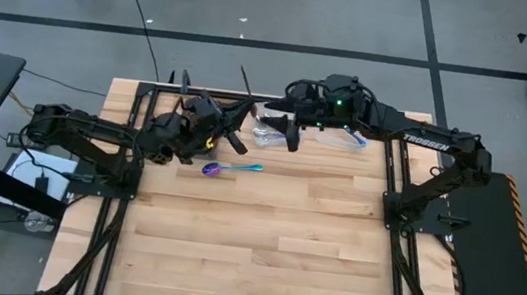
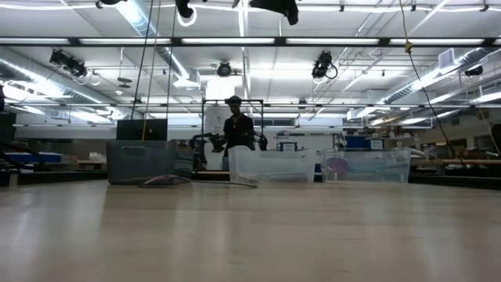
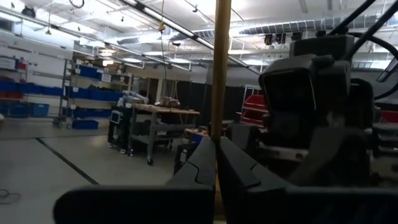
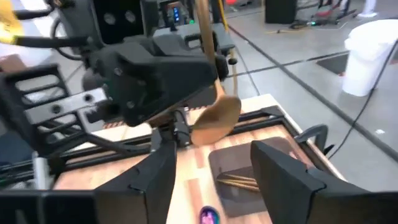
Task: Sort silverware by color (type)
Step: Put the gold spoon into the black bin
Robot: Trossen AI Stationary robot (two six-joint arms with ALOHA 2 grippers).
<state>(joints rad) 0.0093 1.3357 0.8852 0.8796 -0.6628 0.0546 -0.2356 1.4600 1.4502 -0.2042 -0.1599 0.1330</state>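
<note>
The left claw (image 3: pixel 214 168) is closed on a gold spoon (image 4: pixel 214 118), which it holds up in the air over the far left part of the bench (image 1: pixel 262 238); the thin handle stands between the two dark fingers (image 3: pixel 242 171), and the bowl of the spoon hangs below the claw. The right claw (image 4: pixel 214 180) is open, its fingers (image 4: pixel 283 174) well apart and holding nothing, and it sits just beside the left one at the far middle of the bench. Under them, a dark tray (image 4: pixel 249 171) lies on the wood with some gold spoons (image 4: pixel 239 182) in it. A rainbow spoon (image 1: pixel 231 169) lies flat on the bench, a little nearer than both claws. Clear plastic containers (image 2: pixel 270 166) stand along the far edge.
</note>
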